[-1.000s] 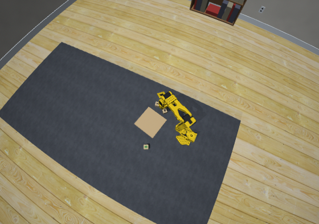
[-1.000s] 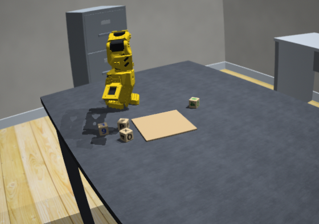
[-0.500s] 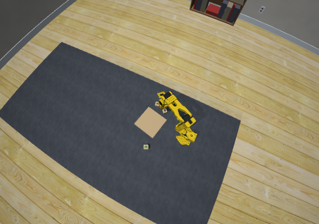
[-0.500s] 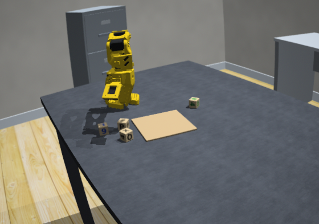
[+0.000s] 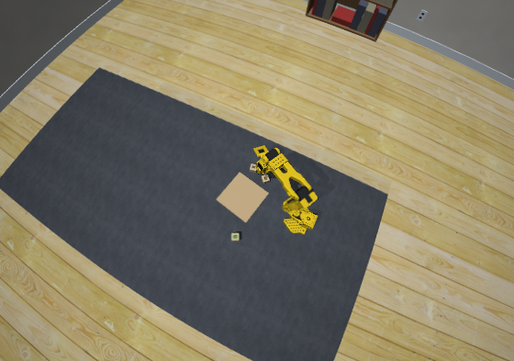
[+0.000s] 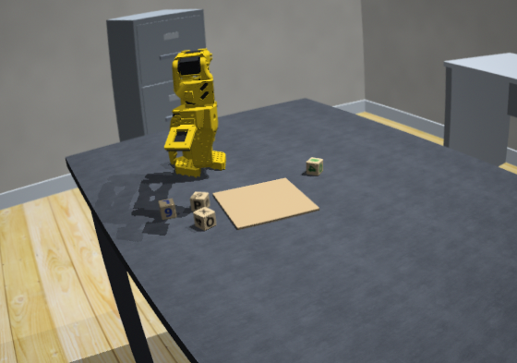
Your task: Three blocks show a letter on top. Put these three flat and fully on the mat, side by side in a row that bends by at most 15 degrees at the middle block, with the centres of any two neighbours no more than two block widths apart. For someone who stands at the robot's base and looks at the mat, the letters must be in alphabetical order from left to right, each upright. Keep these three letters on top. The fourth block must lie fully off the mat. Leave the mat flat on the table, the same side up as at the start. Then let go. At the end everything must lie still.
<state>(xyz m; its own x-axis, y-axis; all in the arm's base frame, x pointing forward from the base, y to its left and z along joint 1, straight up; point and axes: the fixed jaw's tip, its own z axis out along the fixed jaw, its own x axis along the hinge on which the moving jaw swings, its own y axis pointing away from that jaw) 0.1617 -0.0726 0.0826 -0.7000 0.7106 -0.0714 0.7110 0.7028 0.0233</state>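
Tool (image 6: 177, 157) part-open, empty, above 3 blocks (image 6: 199, 200) beside mat (image 6: 265, 201).

Yellow arm (image 5: 288, 182) beside tan mat (image 5: 242, 197)

On the table (image 6: 369, 261) the mat (image 6: 265, 202) lies flat near the arm (image 6: 194, 114). Three blocks (image 6: 199, 200) stand close together just beside one edge of the mat, none on it. A fourth block (image 6: 314, 165) lies alone beyond the opposite side, well apart from them.
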